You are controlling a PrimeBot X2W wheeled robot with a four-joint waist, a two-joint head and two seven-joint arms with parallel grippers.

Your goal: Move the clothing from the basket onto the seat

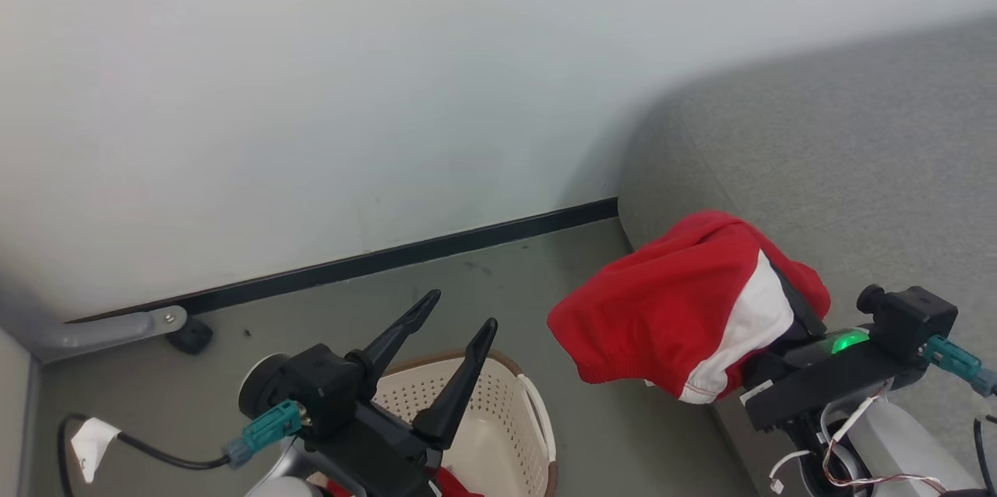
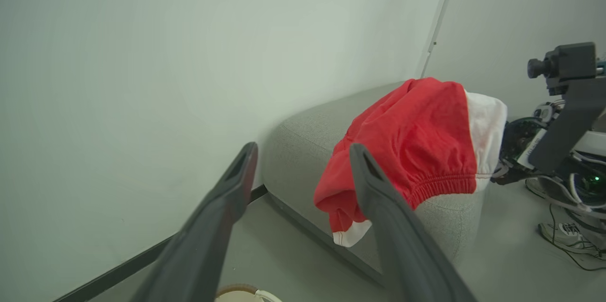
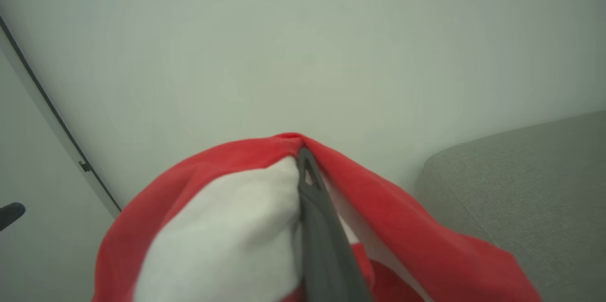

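My right gripper (image 3: 307, 169) is shut on a red garment with a white panel (image 1: 685, 310), which hangs draped over its fingers beside the front corner of the grey seat (image 1: 857, 154). From the left wrist the same clothing (image 2: 416, 136) hangs in front of the seat (image 2: 307, 122), part of it reaching out over the floor. My left gripper (image 1: 459, 310) is open with nothing between its fingers, raised above the cream basket (image 1: 537, 411). A bit of red clothing (image 1: 456, 485) shows in the basket at the bottom edge. The basket's rim (image 2: 236, 289) peeks in below the left gripper (image 2: 303, 155).
A pale wall with a black baseboard (image 1: 389, 257) runs behind the grey-green floor. A grey metal leg with a black foot (image 1: 183, 333) stands at the left, with a cable and white tag (image 1: 92, 442) nearby. A shoe and cables (image 2: 565, 238) lie by the robot's base.
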